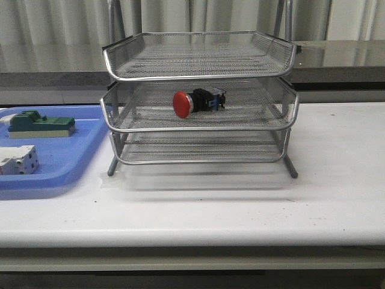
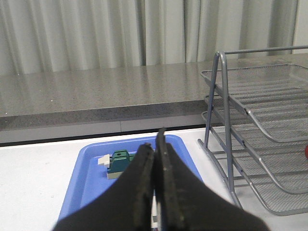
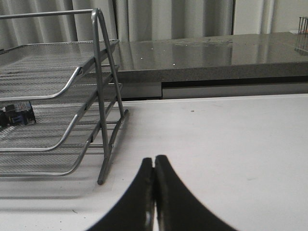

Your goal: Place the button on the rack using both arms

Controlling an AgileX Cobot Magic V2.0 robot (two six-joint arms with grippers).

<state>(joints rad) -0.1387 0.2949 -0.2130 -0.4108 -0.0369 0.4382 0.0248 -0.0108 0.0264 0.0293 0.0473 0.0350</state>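
Observation:
The button (image 1: 194, 102), with red cap, black body and blue rear block, lies on its side on the middle tier of the silver wire-mesh rack (image 1: 198, 129). Its rear end shows in the right wrist view (image 3: 17, 117), and a sliver of the red cap shows in the left wrist view (image 2: 306, 152). Neither arm shows in the front view. My left gripper (image 2: 155, 147) is shut and empty, above the blue tray and left of the rack (image 2: 260, 144). My right gripper (image 3: 154, 163) is shut and empty over the table, right of the rack (image 3: 103, 120).
A flat blue plastic tray (image 1: 66, 156) on the left holds a green block (image 1: 39, 123) and a white terminal block (image 1: 18, 159). The green block also shows in the left wrist view (image 2: 120, 162). A grey counter (image 1: 337, 57) runs behind the white table (image 1: 240, 211).

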